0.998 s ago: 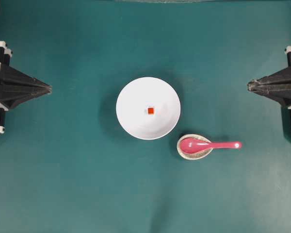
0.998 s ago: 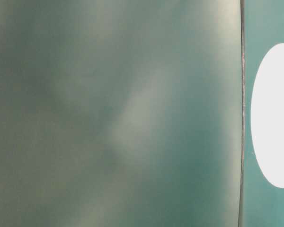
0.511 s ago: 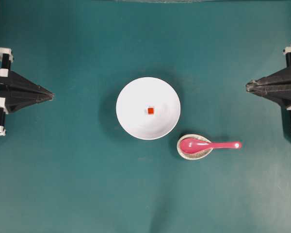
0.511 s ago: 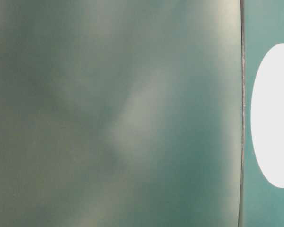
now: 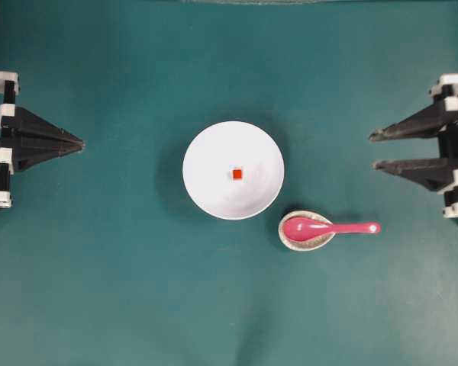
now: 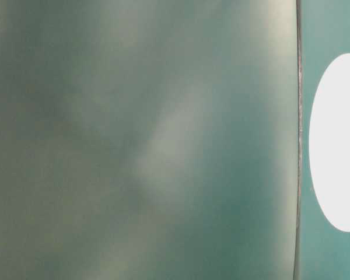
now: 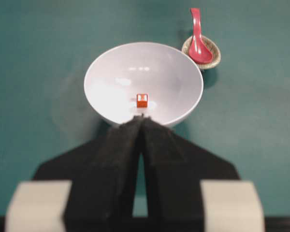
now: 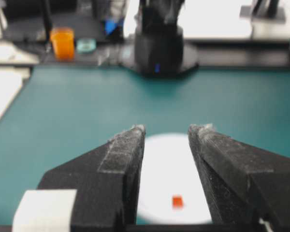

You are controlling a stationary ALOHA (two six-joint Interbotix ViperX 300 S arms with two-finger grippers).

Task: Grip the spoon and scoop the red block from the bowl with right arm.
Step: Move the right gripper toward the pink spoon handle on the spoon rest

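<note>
The white bowl sits mid-table with the tiny red block at its centre; both also show in the left wrist view, bowl and block. The pink spoon lies to the bowl's lower right, scoop resting in a speckled beige dish, handle pointing right. My right gripper stands open at the right edge, empty, above the spoon's handle end. In its wrist view the bowl and block show between its fingers. My left gripper is shut at the left edge.
The green mat covers the table. The table-level view is blurred, showing only a white oval at its right. Beyond the table's far edge in the right wrist view stand the other arm's base and an orange cup.
My right gripper has opened from shut to wide. The left gripper has stayed about where it was at the left edge. Bowl, block and spoon have not moved.
</note>
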